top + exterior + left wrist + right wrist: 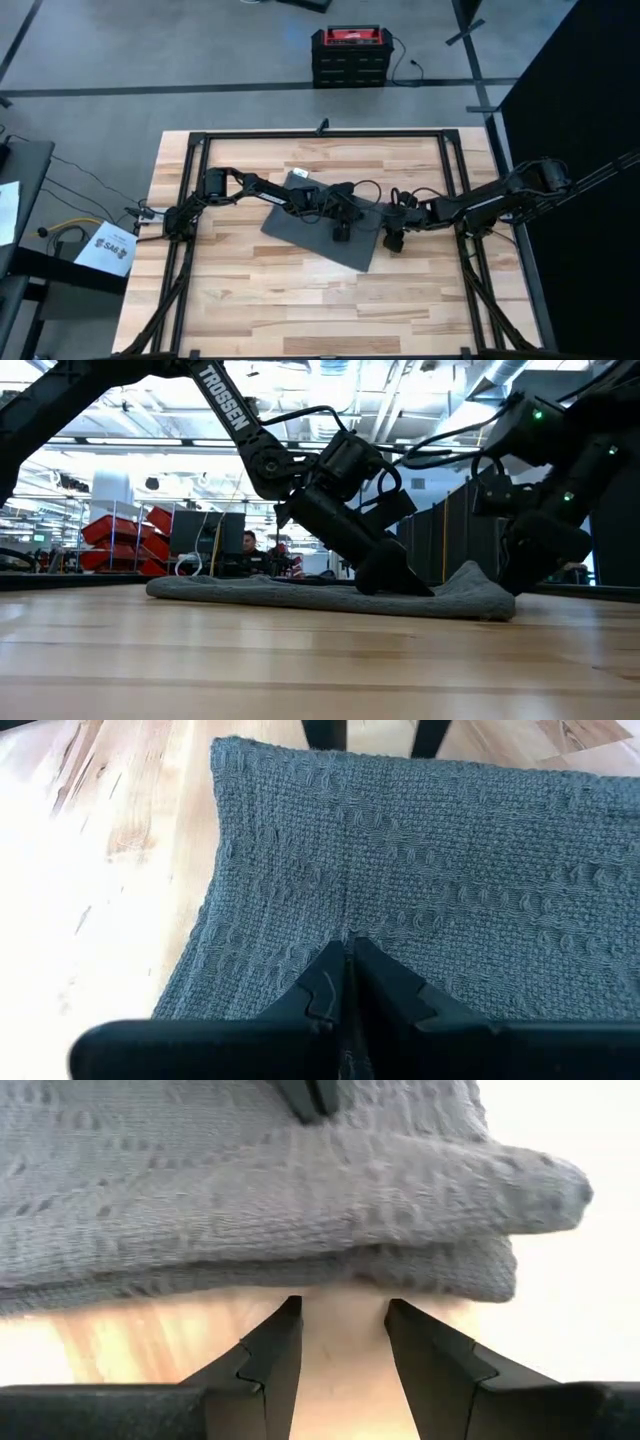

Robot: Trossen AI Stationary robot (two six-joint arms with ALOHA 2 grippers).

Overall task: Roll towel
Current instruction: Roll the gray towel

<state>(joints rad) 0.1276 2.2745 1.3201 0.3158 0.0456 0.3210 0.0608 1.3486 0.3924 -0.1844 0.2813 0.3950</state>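
1. The dark grey woven cloth towel (318, 228) is lying near the middle of the pale wooden plank table (260, 300), skewed to the table's edges, with a small white tag (299, 175) at its far corner. It is mostly flat; the edge nearest the right arm is humping up into a soft fold in the low view.
2. The left gripper (345, 948) is pressing down on the cloth near its middle, its fingers closed together; I cannot tell whether any cloth is caught between the tips.
3. The right gripper (343, 1312) is sitting low at the table just at the towel's right edge, its fingers parted with bare wood between them and the folded hem just ahead.
4. Risks, as I judge them: the right fingers may be closing under the fold and catching one layer only, so the roll starts loose or lopsided; the left gripper's pin may be dragging the whole towel instead of holding it; the skew could make the roll come out cone-shaped.
5. Containers: a red and black stacked toolbox (349, 56) is standing on the floor beyond the table; its contents are not visible.
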